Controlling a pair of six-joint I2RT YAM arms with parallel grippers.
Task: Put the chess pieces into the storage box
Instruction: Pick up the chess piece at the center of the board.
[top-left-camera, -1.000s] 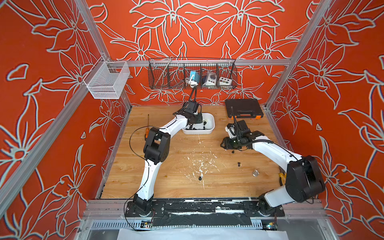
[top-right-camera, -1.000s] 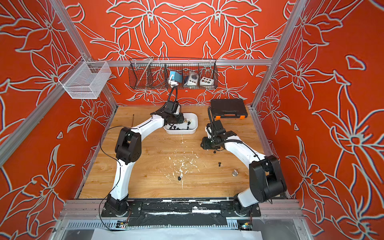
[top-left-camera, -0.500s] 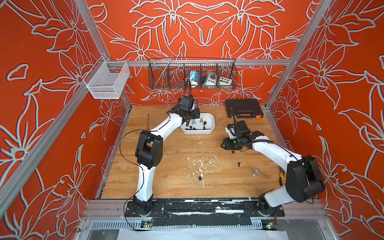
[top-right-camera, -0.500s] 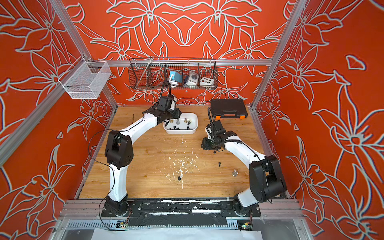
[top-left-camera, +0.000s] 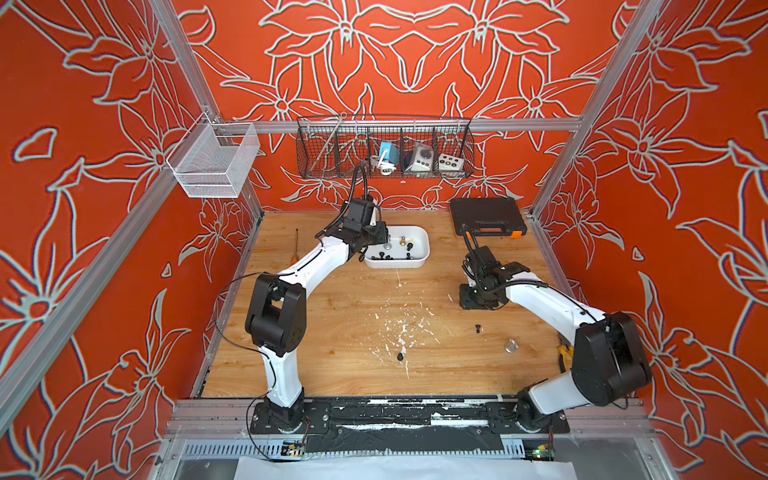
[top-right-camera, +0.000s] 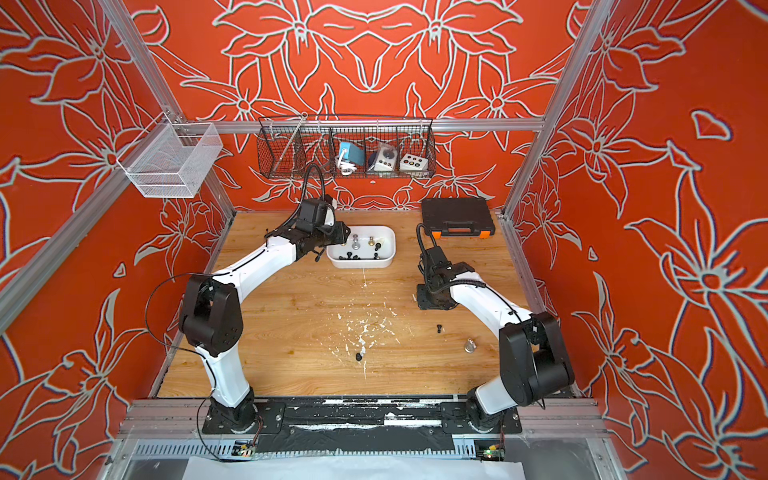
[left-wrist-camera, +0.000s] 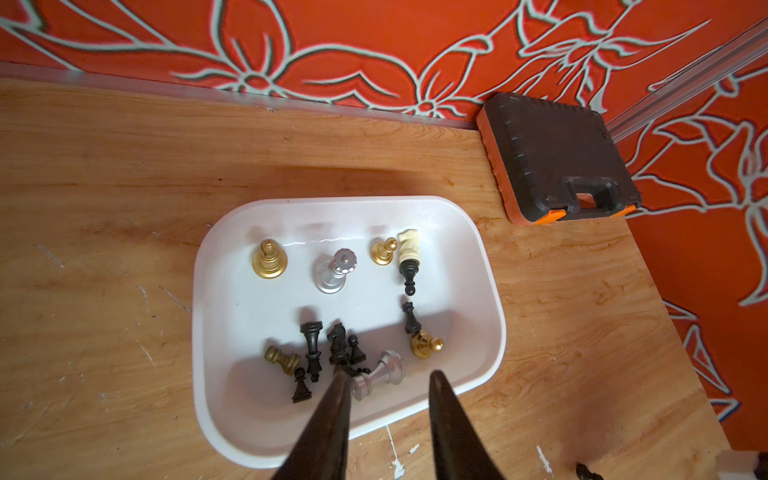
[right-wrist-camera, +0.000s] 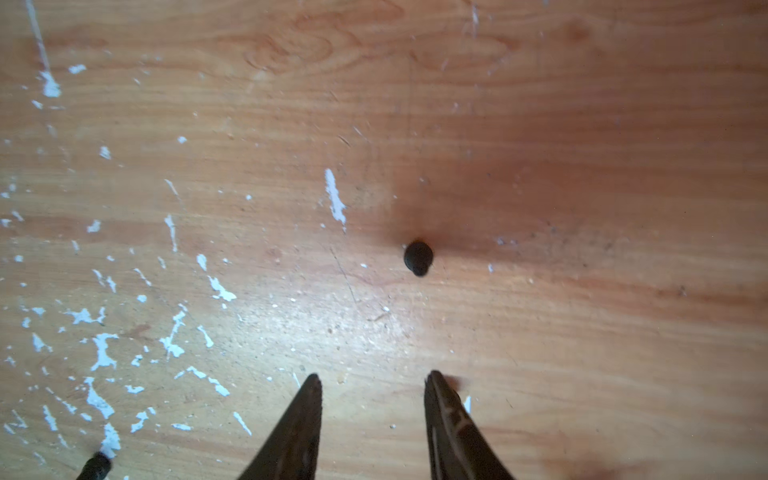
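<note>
With jaws spread and empty, the left gripper (left-wrist-camera: 387, 372) hovered over the storage box (left-wrist-camera: 232, 299) of chess pieces (left-wrist-camera: 269, 262) and the right gripper (right-wrist-camera: 374, 374) hung just short of a black pawn (right-wrist-camera: 418, 257) on the table (right-wrist-camera: 582, 104) (light, hard, probably slick; pinch its narrow stem).

I logged walls (top-left-camera: 399, 62), orange with pale flower outlines, on three sides. Metal rail (top-left-camera: 519, 124) across the back. Two baskets hung up: white mesh basket (top-left-camera: 214, 166) at the left corner, black wire basket (top-left-camera: 332, 153) on the rail. Wooden tabletop (top-left-camera: 353, 299), light grain, with white paint specks (top-left-camera: 403, 332) mid-board. Lighting was even.
</note>
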